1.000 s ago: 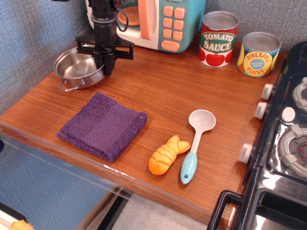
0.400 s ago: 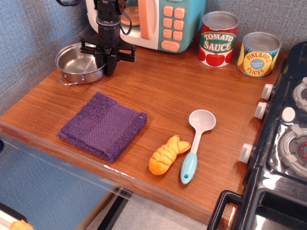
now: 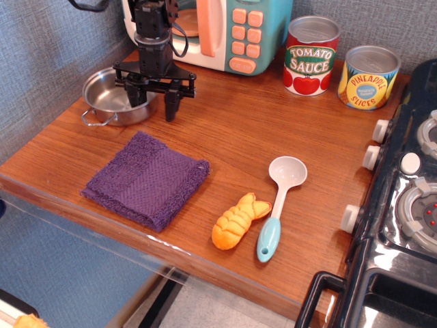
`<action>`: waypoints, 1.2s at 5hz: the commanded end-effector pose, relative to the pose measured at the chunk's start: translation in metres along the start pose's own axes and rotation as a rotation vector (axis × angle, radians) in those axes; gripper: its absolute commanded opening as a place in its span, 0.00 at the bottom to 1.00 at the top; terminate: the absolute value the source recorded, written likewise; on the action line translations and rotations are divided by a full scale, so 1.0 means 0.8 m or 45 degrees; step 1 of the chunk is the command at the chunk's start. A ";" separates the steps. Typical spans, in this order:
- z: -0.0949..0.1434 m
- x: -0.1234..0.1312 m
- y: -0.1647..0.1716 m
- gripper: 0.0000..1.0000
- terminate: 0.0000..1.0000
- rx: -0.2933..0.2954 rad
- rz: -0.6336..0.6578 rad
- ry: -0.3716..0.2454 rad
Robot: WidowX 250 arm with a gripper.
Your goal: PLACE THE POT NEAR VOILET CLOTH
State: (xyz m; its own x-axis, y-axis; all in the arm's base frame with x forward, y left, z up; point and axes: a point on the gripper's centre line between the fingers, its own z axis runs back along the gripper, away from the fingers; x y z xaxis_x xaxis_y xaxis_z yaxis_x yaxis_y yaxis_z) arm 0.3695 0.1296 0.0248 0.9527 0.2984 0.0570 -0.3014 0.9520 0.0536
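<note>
The pot (image 3: 108, 97), small, shallow and of shiny steel with wire loop handles, stands on the wooden counter (image 3: 232, 130) at the back left. It is just behind the violet cloth (image 3: 145, 179), which lies flat near the front edge, with a narrow gap between them. My gripper (image 3: 153, 104) hangs over the pot's right rim with its fingers spread apart. The left finger (image 3: 136, 94) is over the pot's inside and the right finger (image 3: 171, 108) is outside it. It holds nothing.
A toy microwave (image 3: 229, 31) stands right behind the gripper. A tomato sauce can (image 3: 311, 56) and a pineapple can (image 3: 369, 76) stand at the back right. An orange toy pastry (image 3: 235, 220) and a spoon (image 3: 278, 205) lie right of the cloth. A stove (image 3: 403, 205) borders the right side.
My gripper was shut at the pot's right rim; its fingers have now spread apart and let the pot go. The pot has settled slightly nearer the cloth.
</note>
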 end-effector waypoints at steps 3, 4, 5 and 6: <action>0.101 -0.057 -0.003 1.00 0.00 -0.027 -0.117 -0.086; 0.101 -0.073 -0.012 1.00 0.00 -0.039 -0.187 -0.086; 0.100 -0.085 -0.021 1.00 0.00 -0.045 -0.219 -0.102; 0.100 -0.085 -0.021 1.00 0.00 -0.045 -0.219 -0.102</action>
State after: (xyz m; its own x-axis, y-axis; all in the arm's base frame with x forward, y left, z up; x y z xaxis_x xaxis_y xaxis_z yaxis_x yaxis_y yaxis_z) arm 0.3078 0.0837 0.0813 0.9892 0.1308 0.0665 -0.1327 0.9909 0.0244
